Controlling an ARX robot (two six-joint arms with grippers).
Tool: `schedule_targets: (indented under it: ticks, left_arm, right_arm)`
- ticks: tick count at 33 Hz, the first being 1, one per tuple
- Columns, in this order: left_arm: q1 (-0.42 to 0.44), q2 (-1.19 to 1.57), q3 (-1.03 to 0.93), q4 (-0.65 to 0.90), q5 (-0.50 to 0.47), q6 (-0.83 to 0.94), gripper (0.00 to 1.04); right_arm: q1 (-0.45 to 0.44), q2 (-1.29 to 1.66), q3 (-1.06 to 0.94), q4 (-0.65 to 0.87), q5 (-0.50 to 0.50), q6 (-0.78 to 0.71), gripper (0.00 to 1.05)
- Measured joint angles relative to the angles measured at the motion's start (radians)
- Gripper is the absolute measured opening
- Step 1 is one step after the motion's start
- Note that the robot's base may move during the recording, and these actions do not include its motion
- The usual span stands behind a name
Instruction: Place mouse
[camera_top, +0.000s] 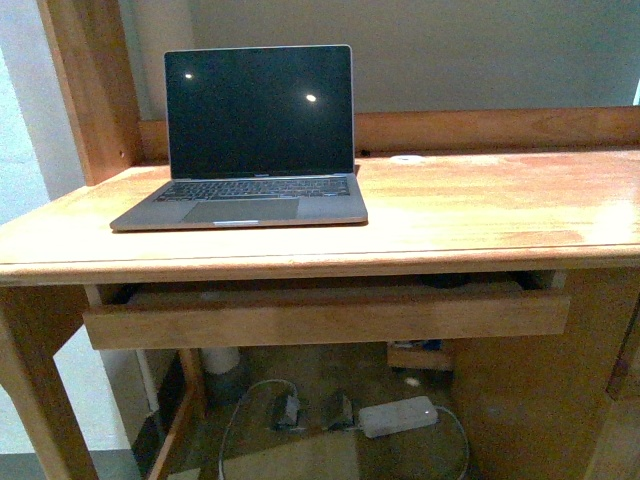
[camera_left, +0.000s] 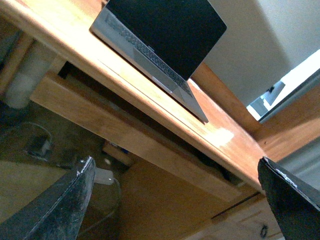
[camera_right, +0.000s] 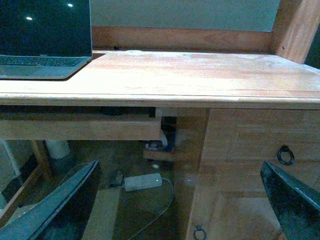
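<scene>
Mouse: a low dark lump, the mouse (camera_right: 116, 110), is tucked in the pull-out tray (camera_top: 320, 318) under the desk (camera_top: 480, 210) top, towards the tray's right end. Only a sliver of its top shows over the tray's front board.

Left gripper: the left gripper (camera_left: 175, 162) hangs low on the near side of the desk, its camera angled up at the tray. The jaws are spread wide with nothing between them.

Right gripper: the right gripper (camera_right: 180, 167) is also low and near, facing the desk front. Its jaws are parted wide too and grasp nothing.

Mouse against the jaws: it lies farther off than both pairs of jaws and well apart from each. It sits up in the tray, outside either gap, and nothing touches it.

Laptop: the laptop (camera_top: 255, 140) stands open on the left half of the desk with its screen dark. It is above the tray's left part and well left of the mouse.

Desk top, right side: bare wood, apart from a small white disc (camera_top: 407, 158) at the far edge, just right of the laptop.

Under the desk: a white power brick (camera_top: 398, 416) and its cables lie on the floor.

Right pedestal: there's a cabinet front with a dark ring pull (camera_right: 285, 155), right of the tray.

Front view: no arm shows there.
</scene>
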Motion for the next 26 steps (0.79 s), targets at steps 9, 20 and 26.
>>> schedule_targets:
  ticks: [9,20,26]
  left_arm:
    - [0.064,0.675,0.114,0.1,-0.073,-0.27,0.98]
    - [0.073,0.766,0.188,0.108,-0.111,-0.303,0.98]
    - [0.074,0.807,0.237,0.108,-0.103,-0.303,0.98]
  right_arm:
    - [0.0,0.0,0.0,0.0,0.0,0.0,0.98]
    - [0.0,0.0,0.0,0.0,0.0,0.0,0.98]
    - [0.0,0.0,0.0,0.0,0.0,0.0,0.98]
